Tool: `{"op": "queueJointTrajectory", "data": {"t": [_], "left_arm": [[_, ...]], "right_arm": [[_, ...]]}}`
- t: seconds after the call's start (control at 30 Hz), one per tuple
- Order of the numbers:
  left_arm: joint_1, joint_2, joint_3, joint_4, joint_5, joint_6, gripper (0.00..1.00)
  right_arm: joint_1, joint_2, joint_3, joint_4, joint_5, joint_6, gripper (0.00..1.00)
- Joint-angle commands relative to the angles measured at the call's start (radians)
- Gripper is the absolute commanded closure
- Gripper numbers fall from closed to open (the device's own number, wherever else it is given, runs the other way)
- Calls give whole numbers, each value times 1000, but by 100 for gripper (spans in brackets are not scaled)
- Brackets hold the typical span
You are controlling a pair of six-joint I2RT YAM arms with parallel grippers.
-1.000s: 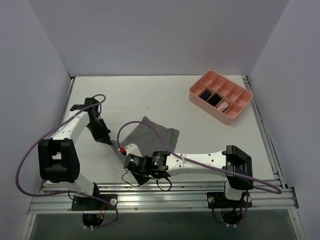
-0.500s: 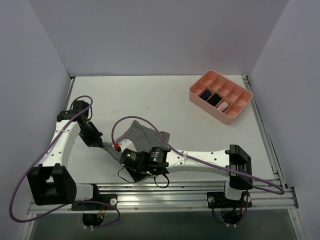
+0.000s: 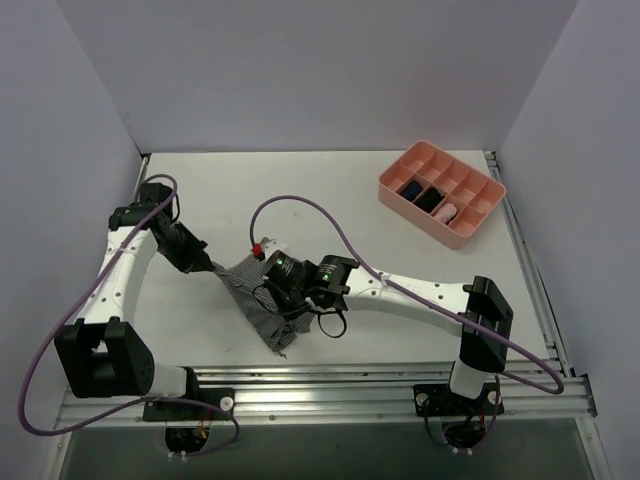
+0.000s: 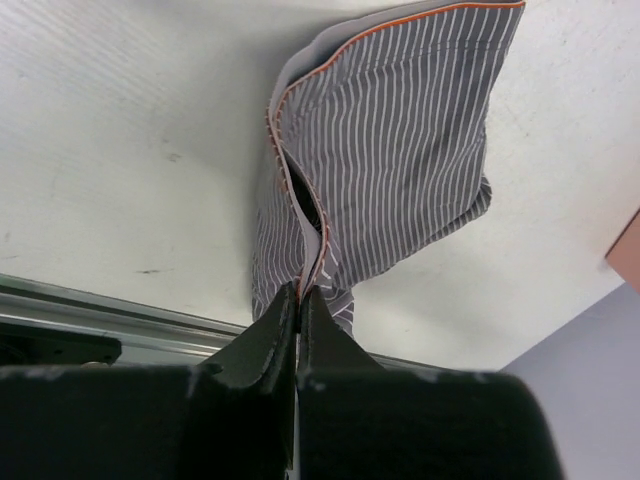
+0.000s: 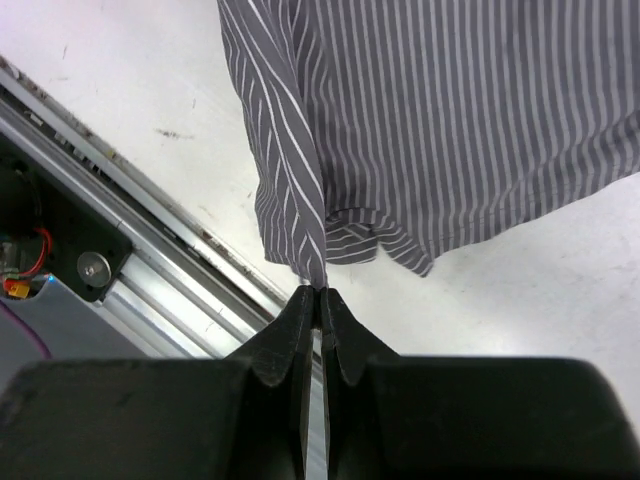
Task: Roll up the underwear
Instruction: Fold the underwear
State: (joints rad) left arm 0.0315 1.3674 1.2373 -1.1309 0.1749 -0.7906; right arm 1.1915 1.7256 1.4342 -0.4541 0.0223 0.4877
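A pink divided tray [image 3: 484, 215] at the far right of the white table [image 3: 330, 200] holds three small rolled bundles in adjoining compartments, from left to right a dark blue one [image 3: 409, 187], a black one [image 3: 428, 199] and a pink one [image 3: 446, 212]; its other compartments are bare. The underwear [image 3: 262, 300], grey cloth with fine white stripes and an orange-trimmed edge [image 4: 400, 30], hangs bunched between the two arms near the table's front. The left gripper [image 4: 298, 292] is clenched on a folded edge of the cloth, and the right gripper [image 5: 320, 292] pinches another edge above the aluminium rail [image 5: 150, 190]. From above, the right wrist covers the garment's upper part and that gripper's fingertips.
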Motion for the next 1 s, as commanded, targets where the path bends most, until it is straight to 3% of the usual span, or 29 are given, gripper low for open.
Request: {"op": "queueJointTrajectory", "data": {"t": [0.0,0.4,0.6,0.97], "left_arm": [[-18,76,71,46,47,-50,98],[-125,284,238,74,44,-96,98],[-177,415,405,100,64,-136,98],[-283,881,789,206,276,-92,94]], "right_arm": [[-6,-54,14,-31,-12,-50,100],[-53,-27,32,-8,5,-64,100],[-171,-58,-18,15,42,-37,100],[-417,6,-118,141,44,-37,100]]}}
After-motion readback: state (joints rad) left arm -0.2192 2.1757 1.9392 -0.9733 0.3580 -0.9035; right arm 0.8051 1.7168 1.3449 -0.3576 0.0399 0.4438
